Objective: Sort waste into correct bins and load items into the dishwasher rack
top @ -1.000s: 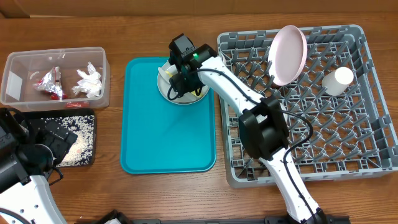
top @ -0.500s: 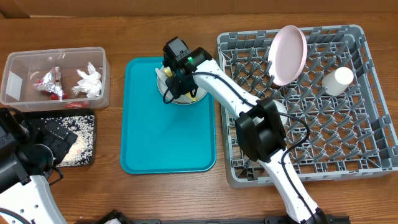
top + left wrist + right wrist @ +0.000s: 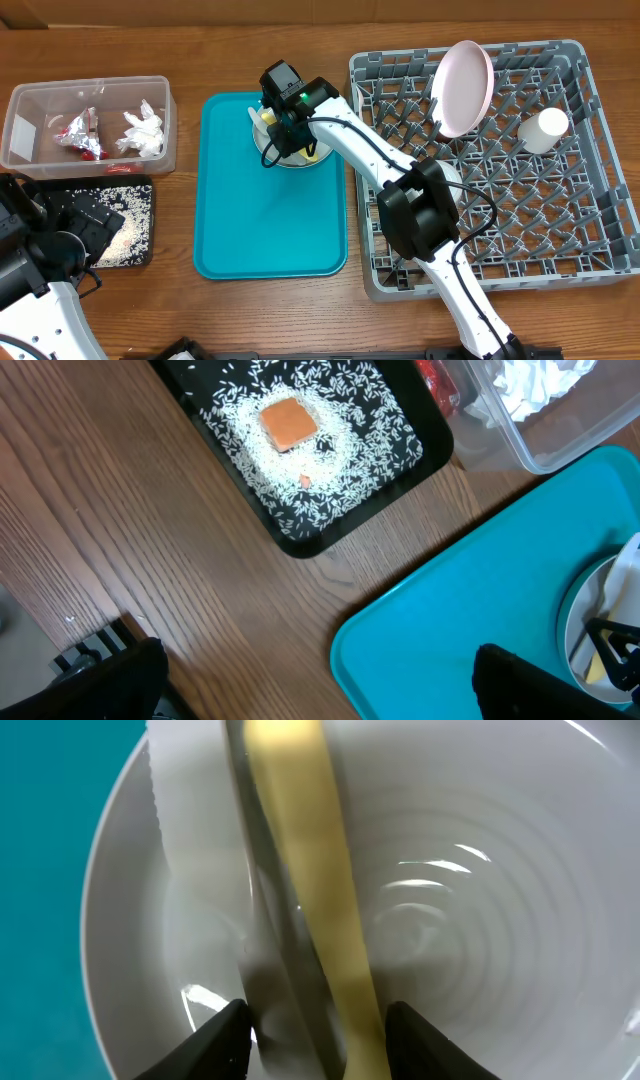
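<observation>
R gripper point(image 3: 318, 1042) sits low in the white bowl point(image 3: 480, 920) on the teal tray point(image 3: 270, 220), fingers spread either side of the yellow spoon point(image 3: 300, 850) handle, not pinching it. The white utensil point(image 3: 190, 840) lies alongside. L gripper point(image 3: 330, 680) is spread wide nr the black tray point(image 3: 300, 545) w/ rice point(image 3: 350, 420) & orange cube point(image 3: 289, 422). Print on the red packets point(image 3: 82, 138) in the clear tub point(image 3: 90, 84) is too small to read. Pink plate point(image 3: 462, 88) & white cup point(image 3: 543, 130) are in the rack point(image 3: 520, 230).

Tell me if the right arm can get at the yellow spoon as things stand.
Probably yes. The right gripper hangs open directly above the white dish, fingers either side of the yellow spoon. Nothing covers the spoon, though the white plastic utensil lies close beside it and could get caught.
</observation>
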{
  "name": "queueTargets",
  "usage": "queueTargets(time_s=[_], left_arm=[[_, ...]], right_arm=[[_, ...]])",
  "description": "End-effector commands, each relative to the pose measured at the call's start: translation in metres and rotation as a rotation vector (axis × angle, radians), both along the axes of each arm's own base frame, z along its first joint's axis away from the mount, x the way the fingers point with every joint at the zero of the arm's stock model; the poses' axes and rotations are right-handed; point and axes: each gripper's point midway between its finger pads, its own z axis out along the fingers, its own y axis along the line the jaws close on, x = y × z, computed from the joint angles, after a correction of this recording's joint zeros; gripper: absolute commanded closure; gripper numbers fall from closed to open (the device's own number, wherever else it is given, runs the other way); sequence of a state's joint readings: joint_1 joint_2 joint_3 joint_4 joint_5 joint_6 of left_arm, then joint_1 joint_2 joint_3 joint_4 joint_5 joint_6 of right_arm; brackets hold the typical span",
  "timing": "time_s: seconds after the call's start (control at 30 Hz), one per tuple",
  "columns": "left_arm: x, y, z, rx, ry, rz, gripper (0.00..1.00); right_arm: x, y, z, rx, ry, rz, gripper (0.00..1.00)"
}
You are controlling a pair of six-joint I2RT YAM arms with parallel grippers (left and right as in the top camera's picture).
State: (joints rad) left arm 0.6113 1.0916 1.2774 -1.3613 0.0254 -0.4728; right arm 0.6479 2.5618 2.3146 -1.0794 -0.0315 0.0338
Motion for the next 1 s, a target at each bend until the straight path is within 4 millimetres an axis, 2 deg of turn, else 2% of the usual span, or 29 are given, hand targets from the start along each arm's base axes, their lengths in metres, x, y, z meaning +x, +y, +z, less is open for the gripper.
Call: queueTargets(time_s=[0.0, 0.17, 0.37, 0.43, 0.67, 0.97], left_arm=[[-0.002, 0.003, -0.002, 0.0, 0.007, 0.024, 0.0], [-0.002, 0.003, -0.002, 0.0, 0.007, 0.024, 0.0], [-0.002, 0.003, -0.002, 0.0, 0.007, 0.024, 0.0], [-0.002, 0.003, -0.002, 0.0, 0.007, 0.024, 0.0], [-0.002, 0.003, -0.002, 0.0, 0.007, 0.024, 0.0], [-0.002, 0.003, -0.002, 0.0, 0.007, 0.024, 0.0]], right_arm=[[0.005, -0.007, 0.0, -0.026, -0.02, -0.019, 0.55], [0.013, -0.014, 0.009, -0.058, -0.057, -0.081, 0.55], [0.016, -0.008, 0.037, -0.029, -0.087, -0.079, 0.54], [0.014, -0.004, 0.039, -0.024, -0.092, -0.073, 0.54], [0.002, 0.008, 0.029, 0.006, -0.042, -0.042, 0.55], [-0.002, 0.008, 0.017, -0.001, -0.012, -0.038, 0.56]])
